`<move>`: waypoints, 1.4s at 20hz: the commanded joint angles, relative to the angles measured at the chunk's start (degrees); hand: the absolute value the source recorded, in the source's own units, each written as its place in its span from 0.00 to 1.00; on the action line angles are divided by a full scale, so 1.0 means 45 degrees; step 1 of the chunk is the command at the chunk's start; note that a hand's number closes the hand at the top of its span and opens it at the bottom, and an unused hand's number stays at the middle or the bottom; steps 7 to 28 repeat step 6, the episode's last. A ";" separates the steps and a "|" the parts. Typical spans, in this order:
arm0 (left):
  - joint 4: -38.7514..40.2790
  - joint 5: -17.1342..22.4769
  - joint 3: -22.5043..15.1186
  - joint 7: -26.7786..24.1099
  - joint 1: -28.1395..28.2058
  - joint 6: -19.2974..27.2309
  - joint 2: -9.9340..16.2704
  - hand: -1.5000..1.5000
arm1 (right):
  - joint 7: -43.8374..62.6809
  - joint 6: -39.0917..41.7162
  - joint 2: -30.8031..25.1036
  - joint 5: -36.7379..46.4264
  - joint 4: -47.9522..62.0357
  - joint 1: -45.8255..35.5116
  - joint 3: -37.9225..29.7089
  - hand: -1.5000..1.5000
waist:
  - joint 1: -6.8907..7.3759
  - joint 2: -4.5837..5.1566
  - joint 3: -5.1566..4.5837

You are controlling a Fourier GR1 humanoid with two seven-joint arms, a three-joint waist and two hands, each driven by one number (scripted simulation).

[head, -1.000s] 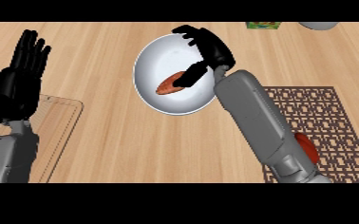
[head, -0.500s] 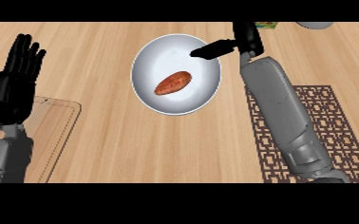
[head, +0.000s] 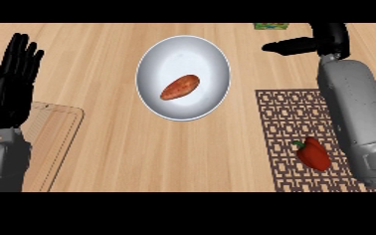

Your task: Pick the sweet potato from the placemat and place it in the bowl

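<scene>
- Two hands in view, both holding nothing.
- Right hand (head: 317, 42): at upper right, over bare worktop (head: 110, 169), just beyond the far edge of the placemat (head: 294, 129). Fingers extended, pointing toward the view's left, roughly level; nothing between fingers and thumb. Clear of the bowl (head: 183, 55), gap of bare wood between fingertips and bowl rim.
- Right forearm: grey, runs from the hand down the right edge of the view, covering the right side of the placemat.
- Left hand (head: 18, 79): at the left edge, fingers straight and pointing up, slightly spread, resting. Touches nothing.
- Sweet potato (head: 180, 87): lies inside the bowl, slightly below and left of centre, long axis tilted from lower left to upper right. Orange-brown skin. No hand in contact with it.
- Bowl: white, oval in this view, upright on the worktop between the two hands, left of the placemat and apart from it.
- Placemat: dark brown lattice pattern, lower right. Carries a red bell pepper (head: 314, 153) with green stem, close beside the right forearm.
- Cutting board (head: 55, 139): light wood, lower left, partly under the left forearm.
- Green item (head: 272, 26) at the top edge, cut off; identity cannot be told.
</scene>
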 commanded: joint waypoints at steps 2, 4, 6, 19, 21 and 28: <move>-0.0742 0.0056 -0.0069 0.0376 0.0206 -0.0064 0.0037 0.50 | -0.2015 0.1882 -0.1952 -0.1085 0.1758 0.0290 -0.1366 0.00 | 0.0148 0.0023 0.0009; -0.0336 -0.0273 -0.0251 0.0254 -0.0140 0.0393 -0.0328 0.50 | -0.2356 0.2717 -0.2278 -0.1200 0.1944 0.0797 -0.1314 0.00 | 0.0002 -0.0005 0.0001; -0.0553 0.0010 0.0048 -0.0173 0.0613 -0.0059 -0.0165 0.50 | -0.2918 0.3258 -0.2924 -0.1299 0.2745 0.0579 -0.1568 0.00 | 0.0114 0.0008 0.0001; -0.0553 0.0010 0.0048 -0.0173 0.0613 -0.0059 -0.0165 0.50 | -0.2918 0.3258 -0.2924 -0.1299 0.2745 0.0579 -0.1568 0.00 | 0.0114 0.0008 0.0001; -0.0553 0.0010 0.0048 -0.0173 0.0613 -0.0059 -0.0165 0.50 | -0.2918 0.3258 -0.2924 -0.1299 0.2745 0.0579 -0.1568 0.00 | 0.0114 0.0008 0.0001; -0.0553 0.0010 0.0048 -0.0173 0.0613 -0.0059 -0.0165 0.50 | -0.2918 0.3258 -0.2924 -0.1299 0.2745 0.0579 -0.1568 0.00 | 0.0114 0.0008 0.0001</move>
